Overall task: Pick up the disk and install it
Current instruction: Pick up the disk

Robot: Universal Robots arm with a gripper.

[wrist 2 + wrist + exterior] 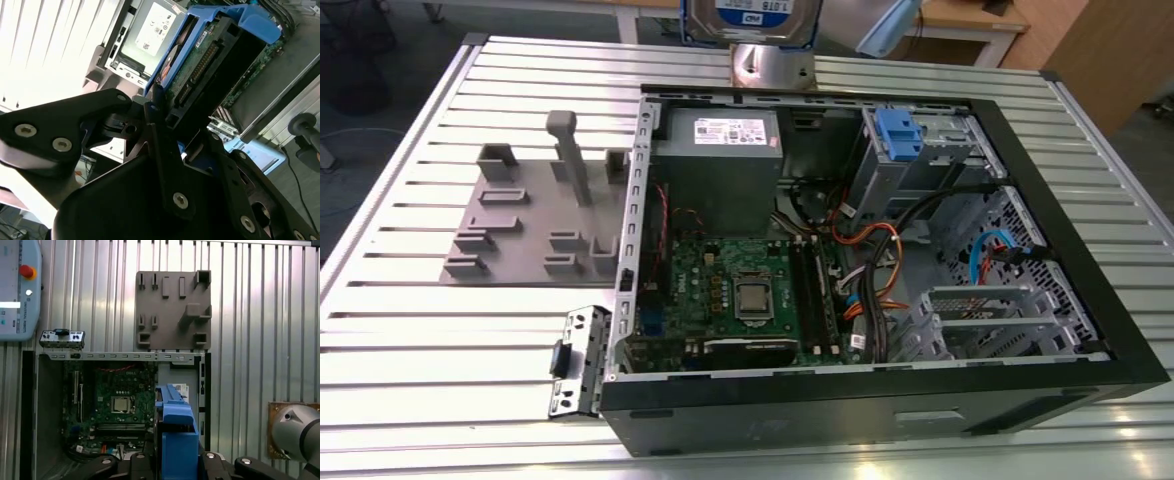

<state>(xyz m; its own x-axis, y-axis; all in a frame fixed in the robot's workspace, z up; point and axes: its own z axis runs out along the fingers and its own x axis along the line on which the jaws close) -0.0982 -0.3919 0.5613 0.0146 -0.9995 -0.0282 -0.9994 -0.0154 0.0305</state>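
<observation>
The disk point(750, 14) is being held up in the air over the far end of the open computer case point(1067, 300), not yet in any bay. In the second wrist view the gripper point(172, 122) is being kept narrow, its black fingers point(155, 125) clamped on the disk's blue frame, with the circuit side showing.

Below it, the grey power box point(720, 150) and the green board point(734, 290) are being left exposed. A tangle of orange, black and blue cables point(887, 250) is being draped between the board and the drive cage point(921, 165), which carries a blue latch point(897, 130). Outside the case, a grey holder plate point(520, 225) and a small metal bracket point(580, 360) are being kept on the slatted table point(427, 380).
</observation>
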